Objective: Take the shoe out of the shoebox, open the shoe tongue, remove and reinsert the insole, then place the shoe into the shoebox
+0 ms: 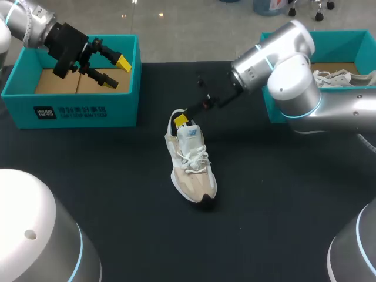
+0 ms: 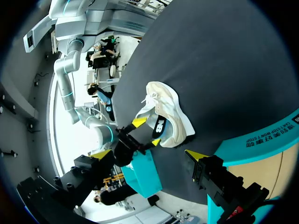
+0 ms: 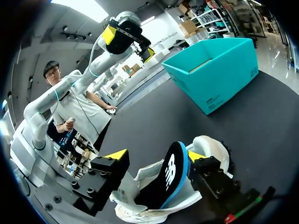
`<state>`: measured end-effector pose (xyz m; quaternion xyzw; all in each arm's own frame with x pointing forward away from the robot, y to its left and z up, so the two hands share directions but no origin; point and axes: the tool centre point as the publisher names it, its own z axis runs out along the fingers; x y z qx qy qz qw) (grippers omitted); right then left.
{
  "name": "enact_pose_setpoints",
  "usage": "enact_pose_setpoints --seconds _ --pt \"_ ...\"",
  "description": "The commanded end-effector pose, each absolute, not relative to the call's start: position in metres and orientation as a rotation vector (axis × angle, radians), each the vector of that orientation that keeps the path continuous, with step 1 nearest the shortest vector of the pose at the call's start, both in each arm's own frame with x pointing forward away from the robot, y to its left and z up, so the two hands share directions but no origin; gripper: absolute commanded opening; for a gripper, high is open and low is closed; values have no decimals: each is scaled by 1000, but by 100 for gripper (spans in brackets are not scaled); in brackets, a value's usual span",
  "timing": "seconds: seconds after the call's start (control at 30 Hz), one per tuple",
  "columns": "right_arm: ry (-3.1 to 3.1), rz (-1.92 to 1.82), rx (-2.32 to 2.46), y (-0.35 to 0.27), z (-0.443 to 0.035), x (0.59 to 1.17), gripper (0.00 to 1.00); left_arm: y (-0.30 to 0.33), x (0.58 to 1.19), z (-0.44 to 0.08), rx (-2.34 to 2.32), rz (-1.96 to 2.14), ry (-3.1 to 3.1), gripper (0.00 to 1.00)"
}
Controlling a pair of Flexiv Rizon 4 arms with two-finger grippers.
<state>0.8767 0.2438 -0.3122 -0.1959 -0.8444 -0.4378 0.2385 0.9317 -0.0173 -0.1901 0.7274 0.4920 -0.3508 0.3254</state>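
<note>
Nearby, shoebox (image 1: 70, 111) under released left gripper (image 1: 117, 71), right gripper (image 1: 181, 119) spread astride shoe tongue (image 3: 173, 172).

A table (image 1: 117, 229) is seen in all three views, covered over its whole surface with a black cloth (image 1: 276, 194) that is spread flat and smooth. At the table's far right corner, in the head view, a teal box (image 1: 346, 47) is set with its top open; only part of it is shown. Brown cardboard lining (image 1: 330, 68) is seen on its floor. A white lace-up shoe (image 1: 338, 78) is laid inside this box, with its laces showing; how it is turned cannot be told. A corner of the same box is also caught in the left wrist view, at the table's edge.
</note>
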Motion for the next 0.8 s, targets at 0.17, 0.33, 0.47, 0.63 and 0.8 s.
enact_pose_setpoints --seconds 0.17,0.33,0.47,0.63,0.8 --pt "-2311 -1226 -551 249 -319 885 29 -17 931 -190 1910 -917 1290 100" --pt "-2296 -1227 -565 253 -327 889 0 -17 931 -190 1910 -917 1290 100" --pt "-2277 -1206 -555 256 -332 883 0 -17 931 -190 1910 -917 1290 100" --pt "-2271 -1176 -562 253 -335 877 0 -17 931 -190 1910 -917 1290 100" --pt "-2271 -1140 -559 254 -339 874 0 -17 931 -190 1910 -917 1290 100"
